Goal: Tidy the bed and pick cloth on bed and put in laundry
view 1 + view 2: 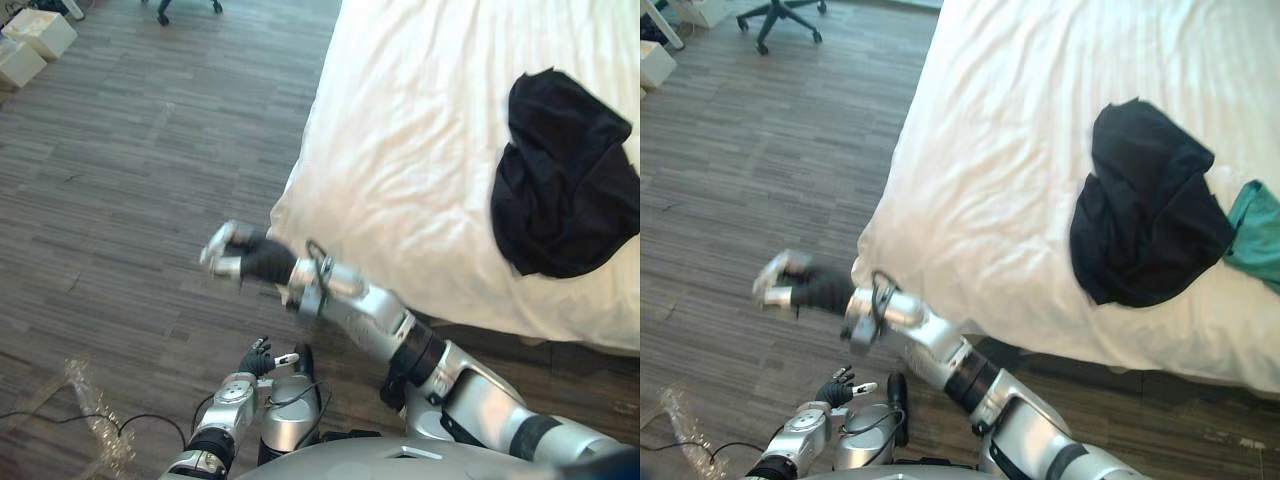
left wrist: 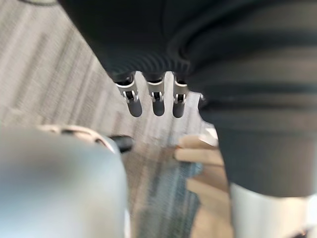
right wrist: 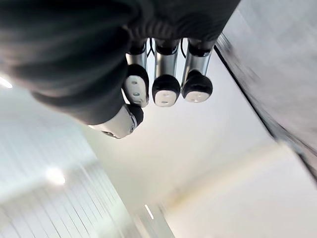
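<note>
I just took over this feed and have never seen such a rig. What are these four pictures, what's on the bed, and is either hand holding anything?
This is a humanoid robot with two arms ending in fingered hands. The two wide pictures come from a stereo camera on its head, looking down. The two close ones come from cameras on its wrists. The bed has a white sheet. On it lie a crumpled black cloth and, right beside it, a teal cloth. The right hand is over the floor off the bed's corner, fingers curled, holding nothing. The left hand hangs low above the floor, fingers relaxed, empty. Neither cloth is picked up yet.
</note>
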Tool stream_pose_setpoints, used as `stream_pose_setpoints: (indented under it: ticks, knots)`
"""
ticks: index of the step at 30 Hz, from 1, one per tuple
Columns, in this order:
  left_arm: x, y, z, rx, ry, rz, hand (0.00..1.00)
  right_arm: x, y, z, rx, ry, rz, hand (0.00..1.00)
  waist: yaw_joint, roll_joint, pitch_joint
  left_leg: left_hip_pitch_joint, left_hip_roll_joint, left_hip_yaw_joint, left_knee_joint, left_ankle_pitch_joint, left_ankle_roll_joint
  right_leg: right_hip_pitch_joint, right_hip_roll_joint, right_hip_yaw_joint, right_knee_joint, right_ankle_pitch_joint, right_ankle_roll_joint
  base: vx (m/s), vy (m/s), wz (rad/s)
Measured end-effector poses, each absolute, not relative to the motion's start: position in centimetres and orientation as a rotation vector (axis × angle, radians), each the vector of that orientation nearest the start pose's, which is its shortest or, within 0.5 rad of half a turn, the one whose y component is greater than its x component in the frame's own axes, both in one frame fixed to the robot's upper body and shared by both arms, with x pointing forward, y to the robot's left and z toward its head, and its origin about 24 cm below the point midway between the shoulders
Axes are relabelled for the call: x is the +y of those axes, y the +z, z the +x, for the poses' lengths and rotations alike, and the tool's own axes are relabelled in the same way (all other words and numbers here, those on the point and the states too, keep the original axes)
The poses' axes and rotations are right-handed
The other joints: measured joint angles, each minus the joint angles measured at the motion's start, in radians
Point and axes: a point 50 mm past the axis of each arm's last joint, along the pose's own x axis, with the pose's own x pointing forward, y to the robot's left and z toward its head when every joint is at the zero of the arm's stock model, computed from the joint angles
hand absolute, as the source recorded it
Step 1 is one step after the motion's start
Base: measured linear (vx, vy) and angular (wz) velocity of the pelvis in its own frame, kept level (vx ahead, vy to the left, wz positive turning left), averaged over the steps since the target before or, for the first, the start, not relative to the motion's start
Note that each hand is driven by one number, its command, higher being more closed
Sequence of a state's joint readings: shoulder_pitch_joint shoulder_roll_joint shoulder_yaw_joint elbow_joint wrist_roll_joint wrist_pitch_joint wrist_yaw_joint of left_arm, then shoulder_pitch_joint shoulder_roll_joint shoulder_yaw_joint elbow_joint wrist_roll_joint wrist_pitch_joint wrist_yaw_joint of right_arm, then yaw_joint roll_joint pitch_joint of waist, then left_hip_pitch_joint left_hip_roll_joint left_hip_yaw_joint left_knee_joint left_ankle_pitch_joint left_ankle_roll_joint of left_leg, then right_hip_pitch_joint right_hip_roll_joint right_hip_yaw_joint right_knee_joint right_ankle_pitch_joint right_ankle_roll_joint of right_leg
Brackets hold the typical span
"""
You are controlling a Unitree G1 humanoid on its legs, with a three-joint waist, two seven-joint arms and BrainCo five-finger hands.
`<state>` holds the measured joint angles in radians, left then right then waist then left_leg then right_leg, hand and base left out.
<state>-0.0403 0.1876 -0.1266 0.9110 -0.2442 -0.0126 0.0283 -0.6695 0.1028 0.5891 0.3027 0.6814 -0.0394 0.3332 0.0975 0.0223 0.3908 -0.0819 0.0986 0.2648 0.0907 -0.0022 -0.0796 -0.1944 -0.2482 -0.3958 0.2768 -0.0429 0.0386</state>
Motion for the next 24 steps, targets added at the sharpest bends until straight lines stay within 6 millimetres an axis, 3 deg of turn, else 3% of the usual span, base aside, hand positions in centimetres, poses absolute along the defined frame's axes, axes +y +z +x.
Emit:
stream_pose_setpoints:
  ticks: [3,5,7,9,10,11,15,19,22,24]
  knots:
    - [18.1,-12.6,18.2,0.822,0.043,0.001,0.0,1.4,16.2,32.2,-0.219,0.907,0.396,1.0,-0.016,0.066,0.036,-0.072,-0.031,0.008,0.0,0.013,0.01,-0.109,-0.033,0.029,0.04,0.007,0.002,-0.12,0.035,-0.07]
    - [17.5,-12.5,18.5,0.813,0.03,-0.021,0.0,-1.2,15.4,34.0,-0.178,0.803,0.359,1.0,-0.028,0.09,0.055,-0.098,-0.034,0.013,0.002,0.024,0.011,-0.138,-0.035,0.037,0.046,0.015,0.001,-0.05,0.016,-0.1]
    - [16.8,-12.2,19.2,0.797,0.02,-0.05,0.0,-6.0,13.3,36.2,-0.091,0.614,0.352,1.0,-0.035,0.1,0.075,-0.131,-0.03,0.027,0.031,0.023,0.024,-0.178,-0.032,0.055,0.058,0.027,-0.014,-0.01,-0.006,-0.2]
    - [15.7,-12.2,19.4,0.796,-0.006,-0.07,0.0,-8.9,12.1,37.1,-0.045,0.523,0.349,1.0,-0.047,0.114,0.082,-0.151,-0.028,0.027,0.054,0.015,0.03,-0.192,-0.032,0.061,0.062,0.03,-0.014,0.03,0.004,-0.1]
    - [15.3,-12.0,19.7,0.788,-0.025,-0.081,0.0,-10.2,12.6,37.3,-0.069,0.521,0.364,1.0,-0.052,0.128,0.085,-0.164,-0.029,0.032,0.07,0.005,0.032,-0.21,-0.033,0.077,0.07,0.03,-0.014,0.04,0.02,-0.15]
    - [15.1,-12.0,19.8,0.789,-0.029,-0.085,0.0,-10.5,12.8,37.5,-0.074,0.518,0.365,1.0,-0.053,0.134,0.087,-0.168,-0.029,0.036,0.077,0.0,0.032,-0.218,-0.033,0.085,0.074,0.03,-0.014,0.03,0.027,-0.22]
    - [13.6,-12.0,20.0,0.785,-0.069,-0.126,0.0,-12.1,13.5,38.0,-0.127,0.519,0.444,1.0,-0.055,0.197,0.094,-0.202,-0.033,0.06,0.104,-0.027,0.033,-0.261,-0.036,0.119,0.071,0.035,-0.002,-0.01,0.039,-0.16]
    - [13.7,-12.1,19.7,0.792,-0.083,-0.134,0.0,-13.5,13.8,37.9,-0.186,0.465,0.524,1.0,-0.06,0.202,0.091,-0.215,-0.034,0.062,0.103,-0.031,0.04,-0.264,-0.026,0.126,0.033,0.063,0.002,-0.01,0.032,-0.06]
    - [14.3,-12.2,19.5,0.786,-0.057,-0.16,0.0,-16.2,13.4,36.5,-0.304,0.367,0.64,1.0,-0.094,0.19,0.097,-0.214,-0.031,0.075,0.112,-0.038,0.049,-0.237,-0.013,0.138,-0.029,0.098,0.01,0.02,0.061,-0.11]
    - [15.4,-12.2,19.1,0.776,-0.001,-0.189,0.0,-18.7,11.6,34.0,-0.39,0.249,0.719,1.0,-0.137,0.158,0.111,-0.207,-0.022,0.093,0.135,-0.065,0.055,-0.209,-0.001,0.159,-0.079,0.118,0.023,0.04,0.081,-0.31]
